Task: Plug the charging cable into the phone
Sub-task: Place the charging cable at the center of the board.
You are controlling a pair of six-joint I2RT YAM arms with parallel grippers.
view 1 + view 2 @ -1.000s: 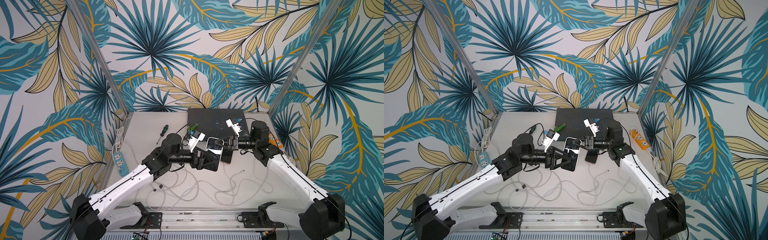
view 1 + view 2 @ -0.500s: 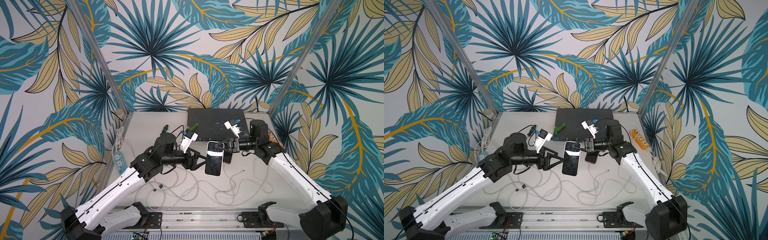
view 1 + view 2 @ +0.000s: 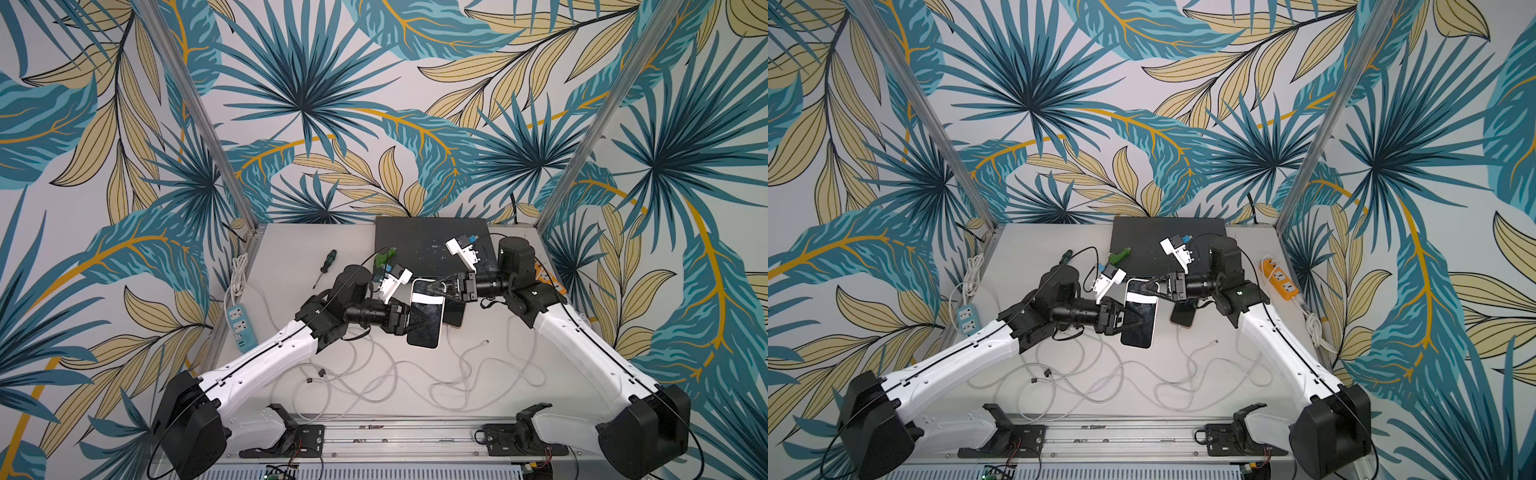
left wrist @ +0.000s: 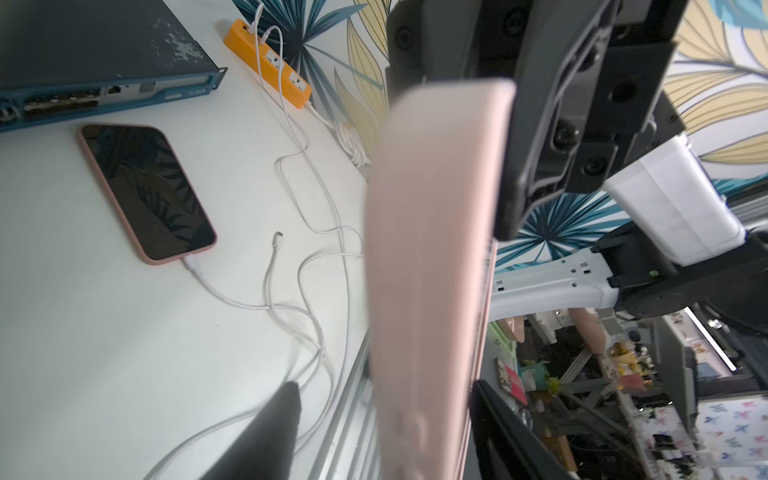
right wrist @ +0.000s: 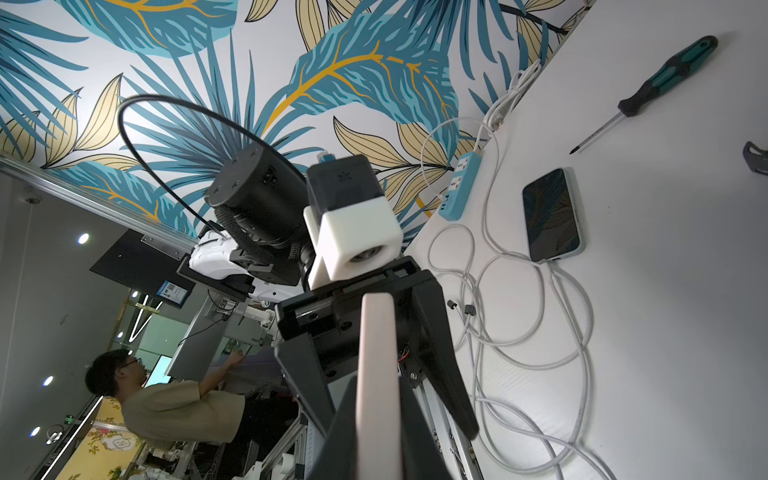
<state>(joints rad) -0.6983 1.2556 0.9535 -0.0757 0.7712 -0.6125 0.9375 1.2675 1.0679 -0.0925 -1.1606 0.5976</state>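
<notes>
Left wrist view: the phone in a pale pink case [image 4: 432, 249] stands edge-on between my left jaws. They are apart around it, with a gap on one side, so they are not gripping. In both top views the phone hangs screen-up above the bench [image 3: 291, 257] at mid-frame, and my right jaws are clamped on its upper end. The white charging cable ends in a loose plug [image 3: 484, 342] that lies on the bench to the phone's lower right, well apart from it and held by nothing. A second dark-screened phone [image 4: 147, 193] lies flat just right of the held one, its own cable plugged in.

My worries: one narrow pinch at the end carries the whole phone, so it could pivot or slip. If my left jaws close off-centre, they may twist it in that grip or squeeze its side buttons. The tangled cable loops could also snag when the plug is lifted.
</notes>
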